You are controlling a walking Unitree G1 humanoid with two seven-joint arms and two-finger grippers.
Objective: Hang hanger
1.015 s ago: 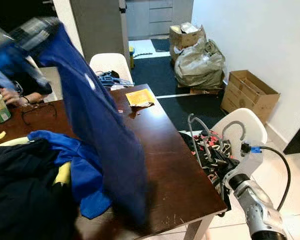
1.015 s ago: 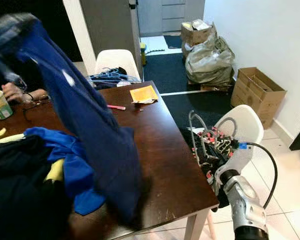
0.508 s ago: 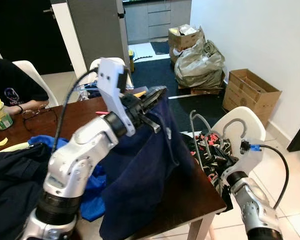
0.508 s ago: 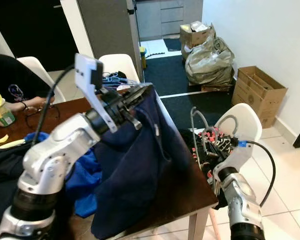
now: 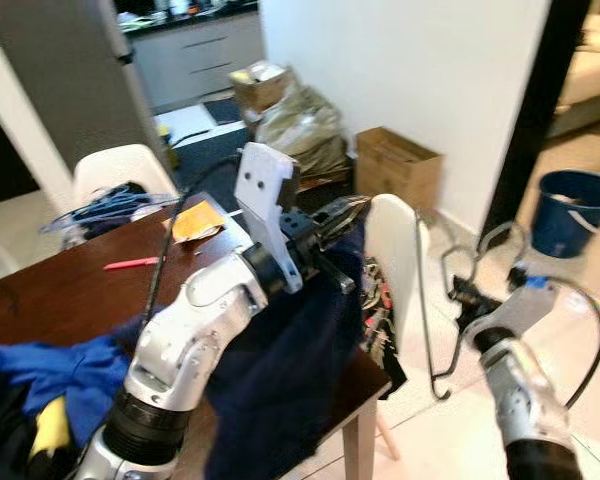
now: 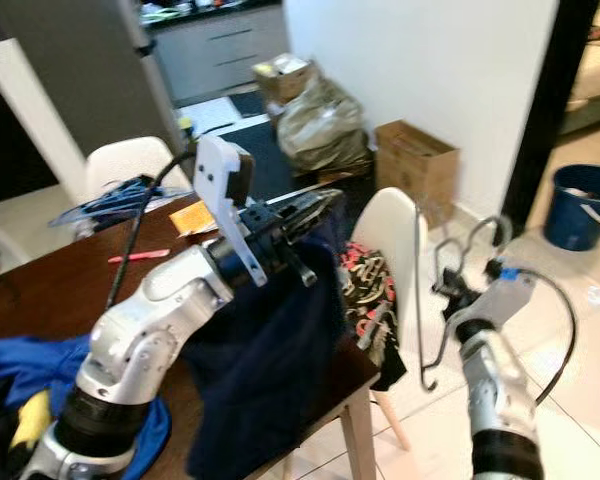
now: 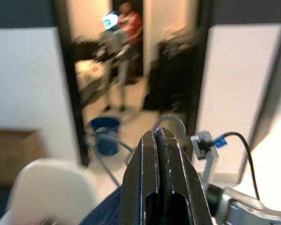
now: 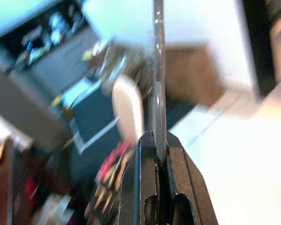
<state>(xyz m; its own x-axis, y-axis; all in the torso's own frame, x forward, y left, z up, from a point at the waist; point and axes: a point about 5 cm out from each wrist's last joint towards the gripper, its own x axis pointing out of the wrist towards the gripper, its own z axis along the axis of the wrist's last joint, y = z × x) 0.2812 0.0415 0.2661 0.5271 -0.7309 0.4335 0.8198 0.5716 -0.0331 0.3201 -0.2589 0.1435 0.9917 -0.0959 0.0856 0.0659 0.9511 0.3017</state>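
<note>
Dark wooden table point(image 5: 70, 290) with blue clothes point(image 5: 50, 365) at its near left edge, navy garment point(image 5: 290, 370) draped over its right edge and clenched in the left gripper point(image 5: 352, 205), white chair point(image 5: 392, 250) just beside, right gripper point(image 6: 442, 288) grasping a grey wire hanger point(image 5: 435, 300) held upright beyond the chair.

Navy blue cloth garment point(image 5: 300, 340) in black left gripper point(image 5: 352, 207); grey wire hanger point(image 6: 420, 300) in black right gripper point(image 6: 446, 290); round blue plastic bucket point(image 5: 573, 212) beyond it.
</note>
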